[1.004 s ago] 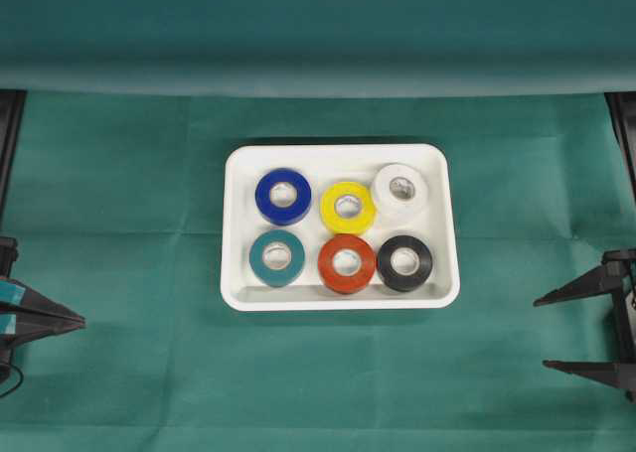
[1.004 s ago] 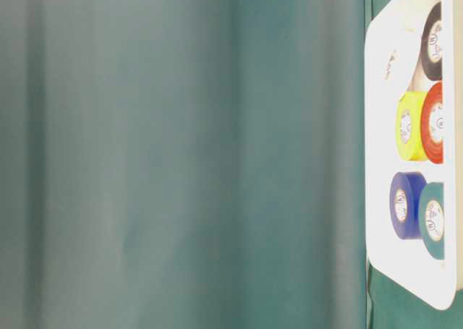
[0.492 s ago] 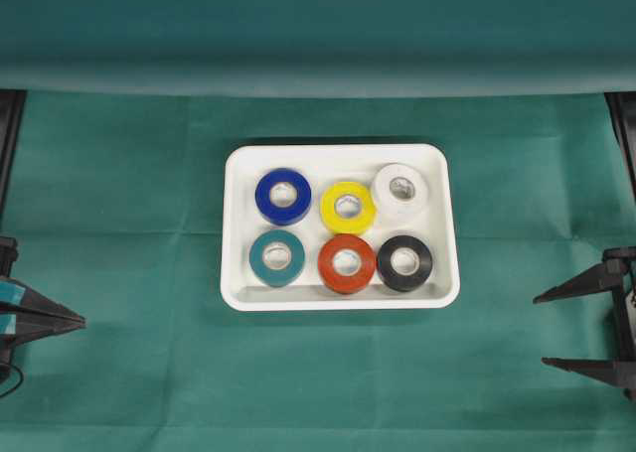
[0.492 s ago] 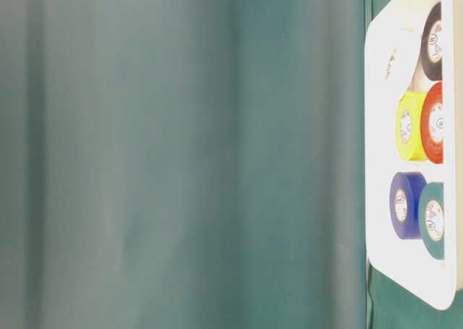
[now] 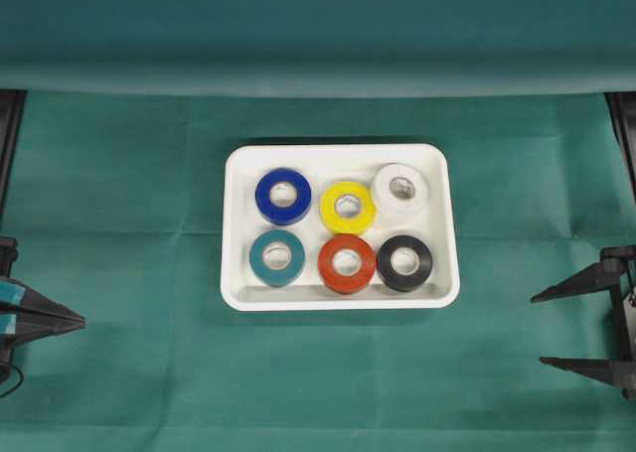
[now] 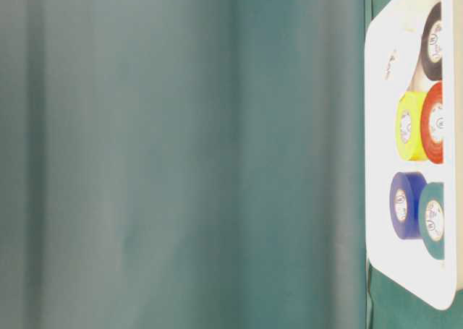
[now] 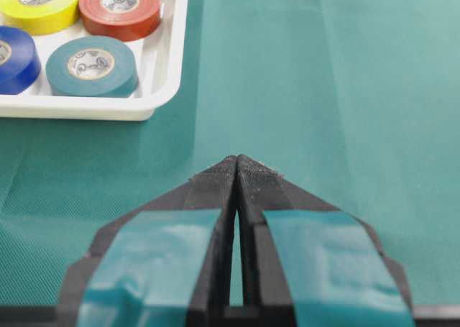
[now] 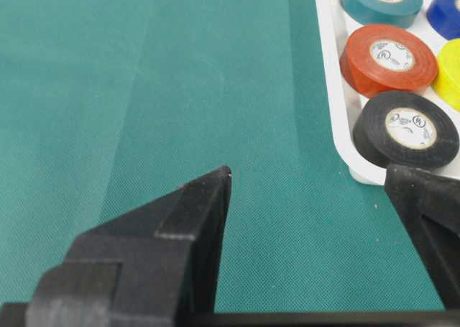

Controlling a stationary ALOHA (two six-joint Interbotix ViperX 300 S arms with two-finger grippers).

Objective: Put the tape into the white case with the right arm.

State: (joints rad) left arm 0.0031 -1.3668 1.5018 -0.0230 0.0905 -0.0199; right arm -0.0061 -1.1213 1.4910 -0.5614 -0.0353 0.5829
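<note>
The white case [image 5: 338, 157] lies in the middle of the green cloth and holds several tape rolls: blue [image 5: 283, 196], yellow [image 5: 348, 207], white [image 5: 400, 188], teal [image 5: 277, 257], red [image 5: 346, 263] and black [image 5: 404, 262]. My right gripper [image 5: 542, 330] rests at the right edge, well away from the case, open, with nothing between its two black fingers [image 8: 194, 219]. In the right wrist view the black roll [image 8: 406, 128] and red roll [image 8: 388, 58] sit just inside the case rim [image 8: 343, 118]. My left gripper [image 5: 81, 321] waits at the left edge, shut and empty.
Green cloth covers the table all round the case, with a raised fold of the same cloth along the back [image 5: 318, 75]. The table-level view is mostly filled by green cloth [image 6: 181, 155], with the case [image 6: 383, 163] at its right edge.
The right gripper has shifted very slightly left. The rolls, the case and the left gripper are unchanged.
</note>
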